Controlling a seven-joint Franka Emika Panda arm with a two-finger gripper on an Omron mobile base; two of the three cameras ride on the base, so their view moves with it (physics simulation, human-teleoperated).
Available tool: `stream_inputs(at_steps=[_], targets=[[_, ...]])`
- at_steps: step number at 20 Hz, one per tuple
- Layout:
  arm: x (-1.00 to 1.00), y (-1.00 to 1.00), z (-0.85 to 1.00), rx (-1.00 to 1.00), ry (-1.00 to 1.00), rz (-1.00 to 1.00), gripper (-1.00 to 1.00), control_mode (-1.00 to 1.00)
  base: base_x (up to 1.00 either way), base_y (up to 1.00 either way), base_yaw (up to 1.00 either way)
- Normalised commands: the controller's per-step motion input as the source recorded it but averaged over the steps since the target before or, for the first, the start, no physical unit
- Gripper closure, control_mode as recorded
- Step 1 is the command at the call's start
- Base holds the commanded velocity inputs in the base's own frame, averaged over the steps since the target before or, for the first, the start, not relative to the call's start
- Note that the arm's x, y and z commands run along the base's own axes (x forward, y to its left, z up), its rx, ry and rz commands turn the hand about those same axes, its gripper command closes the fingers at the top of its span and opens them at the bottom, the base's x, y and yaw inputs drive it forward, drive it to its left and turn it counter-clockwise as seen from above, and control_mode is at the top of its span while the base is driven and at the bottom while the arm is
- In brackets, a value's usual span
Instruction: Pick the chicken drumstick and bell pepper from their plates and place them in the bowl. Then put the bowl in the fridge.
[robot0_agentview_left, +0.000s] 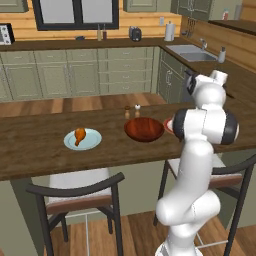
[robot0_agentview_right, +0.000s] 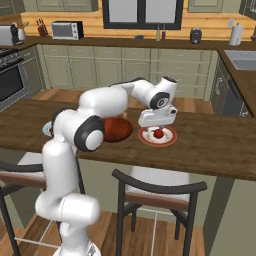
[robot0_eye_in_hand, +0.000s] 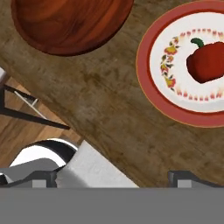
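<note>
The orange-brown chicken drumstick (robot0_agentview_left: 80, 135) lies on a pale blue plate (robot0_agentview_left: 93, 142) at the left of the wooden counter. To its right stands the reddish-brown bowl (robot0_agentview_left: 144, 129) (robot0_agentview_right: 118, 129) (robot0_eye_in_hand: 70, 22), with nothing in it. The red bell pepper (robot0_agentview_right: 158, 133) (robot0_eye_in_hand: 207, 62) sits on a white plate with a red rim (robot0_agentview_right: 170, 139) (robot0_eye_in_hand: 151, 87), just right of the bowl. My gripper (robot0_agentview_right: 158, 125) (robot0_eye_in_hand: 116, 178) hangs open a little above that plate's near edge, holding nothing; the pepper lies ahead and to one side of the fingertips (robot0_eye_in_hand: 186, 176). The fridge is out of view.
Two small shakers (robot0_agentview_left: 132, 111) stand just behind the bowl. Dark-framed stools (robot0_agentview_left: 75, 190) (robot0_agentview_right: 160, 190) are tucked under the counter's near edge (robot0_agentview_left: 100, 167). Beyond the counter are green cabinets and, at the back right, a sink (robot0_agentview_left: 192, 52).
</note>
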Motion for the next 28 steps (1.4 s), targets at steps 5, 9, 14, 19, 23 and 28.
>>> stream_inputs(at_steps=[5, 9, 14, 19, 23, 28], targets=[[0.62, 0.00, -0.46, -0.05, -0.04, 0.01, -1.00, -1.00, 0.00, 0.00, 0.00], [0.52, 0.06, -0.41, -0.12, 0.00, -0.06, -1.00, -1.00, 0.00, 0.00, 0.00], [0.36, 0.14, -0.29, -0.16, 0.00, -0.12, -1.00, -1.00, 0.00, 0.00, 0.00], [0.30, 0.12, -0.19, -0.13, 0.00, -0.09, -1.00, -1.00, 0.00, 0.00, 0.00], [0.01, 0.00, -0.28, -0.08, 0.00, -0.01, -1.00, -1.00, 0.00, 0.00, 0.00], [0.04, 0.00, -0.43, -0.02, 0.00, 0.00, -1.00, -1.00, 0.00, 0.00, 0.00]])
